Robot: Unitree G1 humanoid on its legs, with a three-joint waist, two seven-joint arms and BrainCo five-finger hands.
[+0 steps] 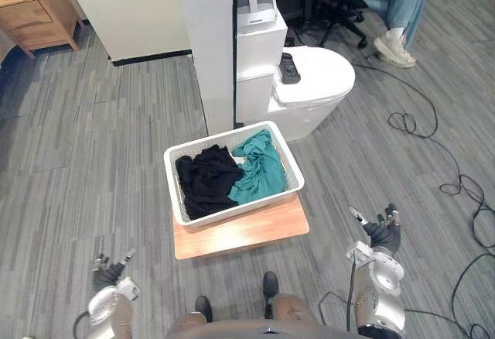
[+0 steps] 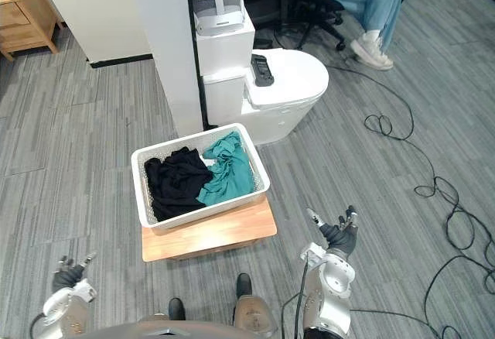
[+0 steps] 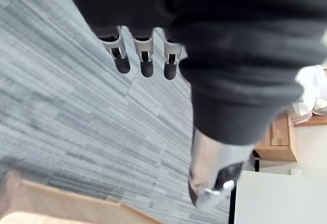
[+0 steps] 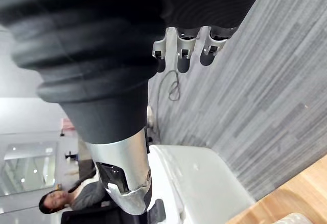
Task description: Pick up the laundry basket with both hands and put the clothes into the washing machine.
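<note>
A white laundry basket (image 1: 175, 193) sits on a low wooden platform (image 1: 247, 234) in front of me. Inside it lie a black garment (image 1: 205, 180) and a teal garment (image 1: 259, 167). Behind it stands the white washing machine (image 1: 313, 83) with its rounded top. My left hand (image 1: 108, 273) hangs low at the near left, well short of the basket, fingers relaxed and holding nothing. My right hand (image 1: 380, 233) is at the near right, also open, apart from the basket. In the wrist views the fingers (image 3: 145, 63) and fingers (image 4: 180, 55) point out over bare carpet.
A white pillar (image 1: 207, 45) rises behind the basket, with a headset (image 1: 257, 2) on a white box beside it. A dark remote (image 1: 289, 68) lies on the machine. A wooden cabinet (image 1: 35, 10) stands far left. A seated person's legs (image 1: 398, 2) and loose floor cables (image 1: 456, 184) are at right.
</note>
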